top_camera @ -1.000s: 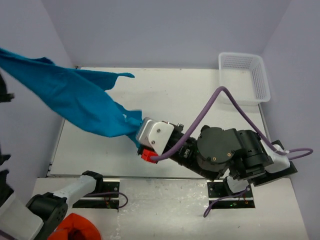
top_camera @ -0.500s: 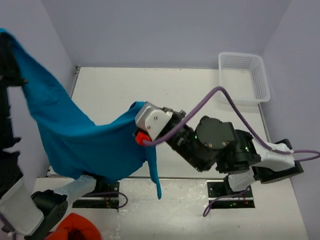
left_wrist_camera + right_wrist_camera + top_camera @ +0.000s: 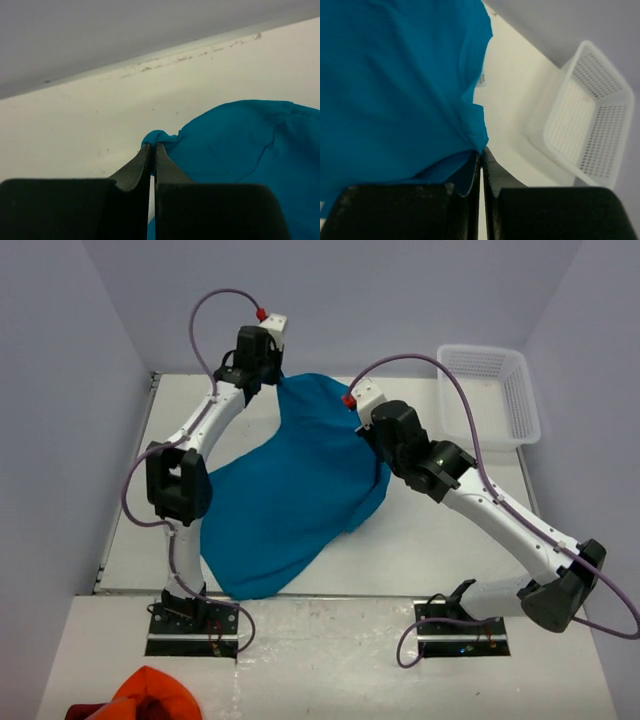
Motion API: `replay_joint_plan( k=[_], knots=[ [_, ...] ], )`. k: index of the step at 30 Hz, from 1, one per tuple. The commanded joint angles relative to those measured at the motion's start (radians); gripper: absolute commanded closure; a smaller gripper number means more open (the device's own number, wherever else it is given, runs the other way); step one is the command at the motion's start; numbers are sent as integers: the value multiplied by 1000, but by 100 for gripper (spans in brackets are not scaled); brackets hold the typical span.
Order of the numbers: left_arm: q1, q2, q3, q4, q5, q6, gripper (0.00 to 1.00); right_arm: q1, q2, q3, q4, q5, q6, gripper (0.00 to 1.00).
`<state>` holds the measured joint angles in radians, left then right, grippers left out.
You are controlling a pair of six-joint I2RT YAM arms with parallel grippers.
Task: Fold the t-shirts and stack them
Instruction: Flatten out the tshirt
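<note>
Now the left end effector point(image 3: 152, 146) and right end effector point(image 3: 481, 152), arms outstretched, each pinch the t-shirt point(image 3: 290, 490) edge.

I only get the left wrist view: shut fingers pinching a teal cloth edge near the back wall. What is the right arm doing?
Observer: The right gripper is shut on another edge of the same t-shirt.
Operator: How is the shirt spread?
Observer: Seen from the top, it fans out from both grips toward the near edge of the table.
Operator: Anything else around?
Observer: A white basket stands at the table's far right corner.
</note>
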<state>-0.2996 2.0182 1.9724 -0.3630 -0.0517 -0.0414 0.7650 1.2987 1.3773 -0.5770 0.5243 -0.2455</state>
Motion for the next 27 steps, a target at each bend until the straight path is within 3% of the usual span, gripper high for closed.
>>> replay_joint_plan(
  k=[1,4,5,6,8,14,15,16,20,24,26,27],
  knots=[
    [-12,61,74,119,46,-9,100,-19,31,9,19,-96,106,100],
    [-13,160,100,151,27,-15,100,-35,30,-43,25,-136,138,100],
    [-16,175,103,159,12,-14,97,-35,31,-53,34,-136,143,100],
    [-19,183,100,176,-35,-9,87,-38,36,-61,34,-130,150,100],
    [-19,177,69,225,-43,3,85,-47,56,-58,34,-126,153,100],
    [-22,47,72,155,-103,-18,21,-107,102,-18,32,-141,164,100],
    [-30,15,66,136,-153,-31,5,-127,117,-11,34,-147,160,100],
    [-38,-65,33,109,-193,-34,0,-141,128,-6,34,-147,158,100],
    [-113,-295,-107,43,-345,-34,0,-213,188,31,26,-162,176,100],
    [-145,-488,-260,-76,-268,-150,0,-289,270,106,26,-185,189,100],
    [-150,-585,-410,-97,-211,-192,2,-308,324,137,25,-178,205,100],
    [-150,-614,-516,-105,-205,-240,18,-331,344,176,14,-185,212,100]
  ],
)
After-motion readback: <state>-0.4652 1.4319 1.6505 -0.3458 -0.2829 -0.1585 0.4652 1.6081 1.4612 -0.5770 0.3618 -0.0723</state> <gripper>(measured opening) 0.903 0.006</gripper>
